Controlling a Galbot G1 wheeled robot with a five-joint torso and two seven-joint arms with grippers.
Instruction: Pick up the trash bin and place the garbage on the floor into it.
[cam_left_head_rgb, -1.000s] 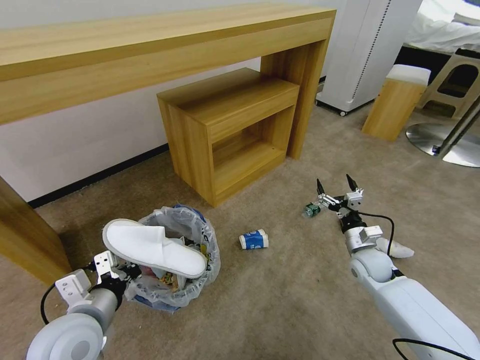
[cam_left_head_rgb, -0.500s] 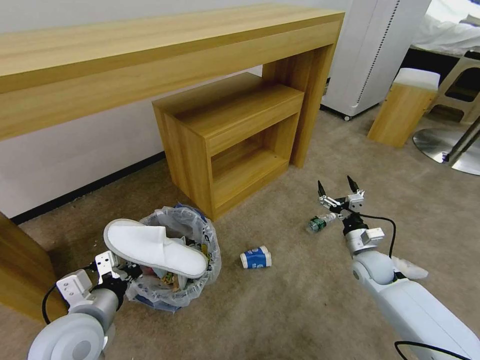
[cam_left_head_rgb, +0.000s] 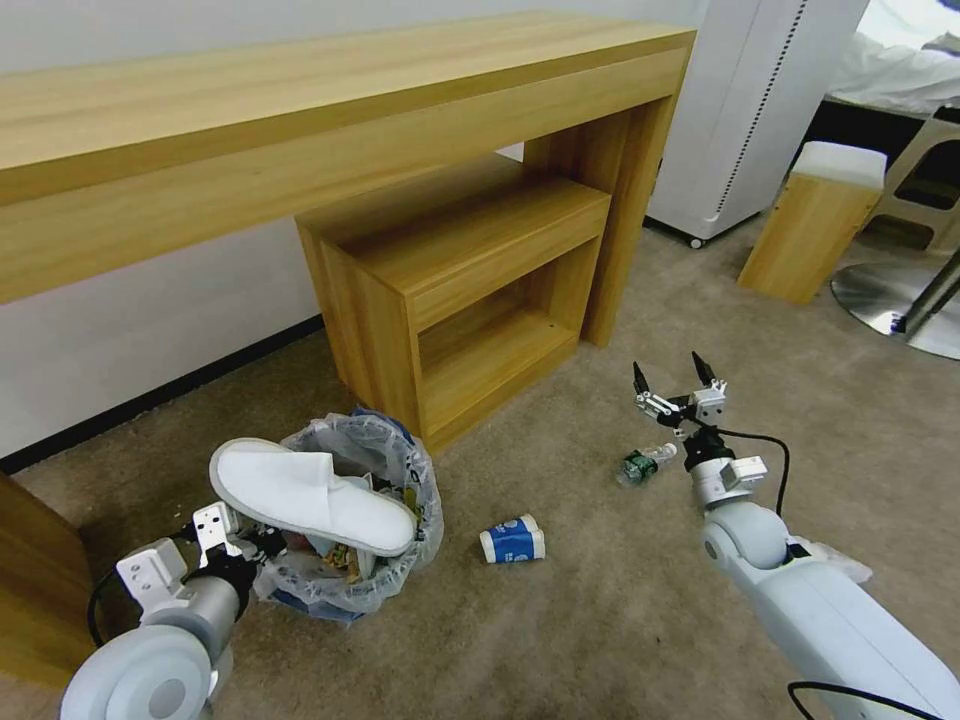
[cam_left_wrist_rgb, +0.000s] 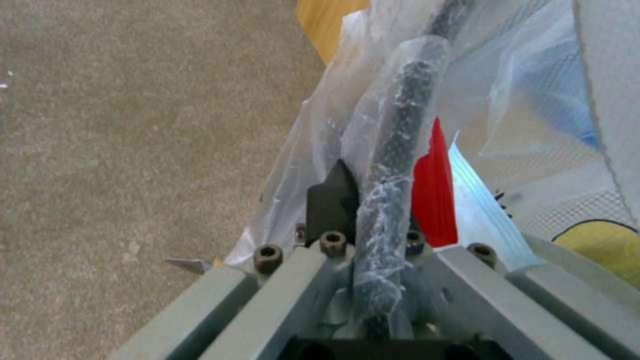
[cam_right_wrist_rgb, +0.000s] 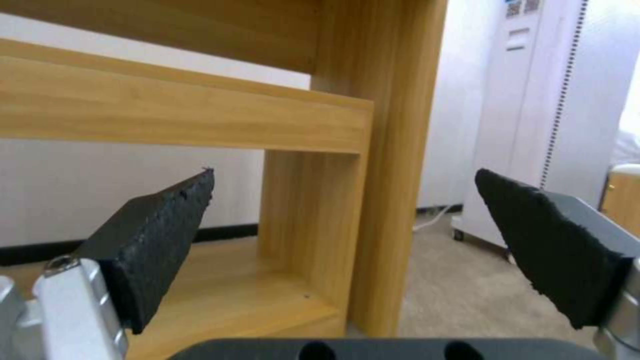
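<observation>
Only the camera shifts since earlier: left gripper (cam_left_head_rgb: 232, 540) pinches the trash bin (cam_left_head_rgb: 355, 520) rim, right gripper (cam_left_head_rgb: 675, 385) hangs spread above the small bottle (cam_left_head_rgb: 640, 465), unpicked.

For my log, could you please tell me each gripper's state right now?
Left gripper: shut on the trash bin rim.
Right gripper: open, holding nothing.

— How's my left arm sitting?
— Low at my left, its left gripper (cam_left_head_rgb: 240, 540) clamped tight, fingers (cam_left_wrist_rgb: 331, 200) pinched together.
— And the right?
— My right arm reaches forward, wrist raised, the right gripper (cam_left_head_rgb: 673, 375) pointing up and away with its pads (cam_right_wrist_rgb: 160, 235) spread wide, holding nothing.
</observation>
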